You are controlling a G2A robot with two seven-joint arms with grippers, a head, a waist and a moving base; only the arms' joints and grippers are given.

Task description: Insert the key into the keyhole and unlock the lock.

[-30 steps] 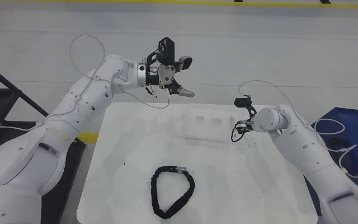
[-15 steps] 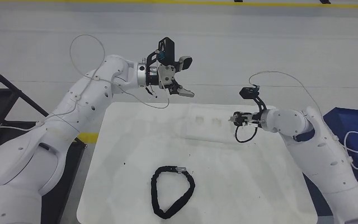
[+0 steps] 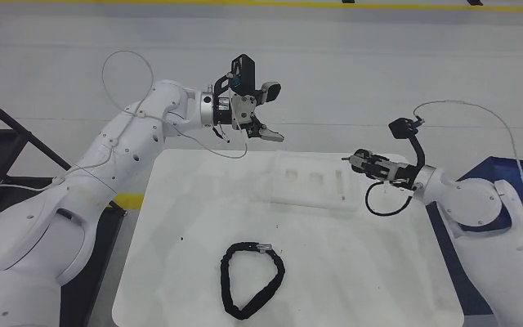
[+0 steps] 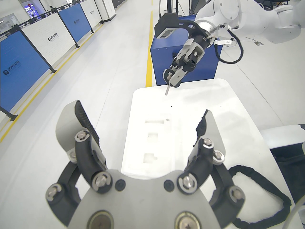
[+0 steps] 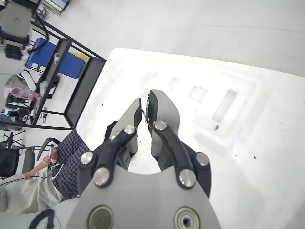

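Note:
A black chain lock (image 3: 252, 278) lies in a loop on the white table (image 3: 188, 245), near the front, with its silver lock end (image 3: 262, 247) on the far side of the loop. My right gripper (image 3: 353, 158) hangs over the right end of the foam tray (image 3: 315, 186), shut on a small metal key (image 4: 167, 90) that sticks out nearly level from its fingertips. In the right wrist view the key (image 5: 146, 110) sits as a thin blade between the pads of the right gripper (image 5: 144, 101). My left gripper (image 3: 274, 113) is open above the table's far left edge, empty, as the left wrist view shows the left gripper (image 4: 143, 117).
The white foam tray has three recesses (image 5: 225, 106) and lies along the far side of the table. The lock's chain (image 4: 262, 191) curves near the table's edge in the left wrist view. A black frame (image 5: 69, 77) stands beside the table.
The right arm has swung outward to the right, and its gripper with the key has risen higher above the table. The left arm and the lock have stayed put.

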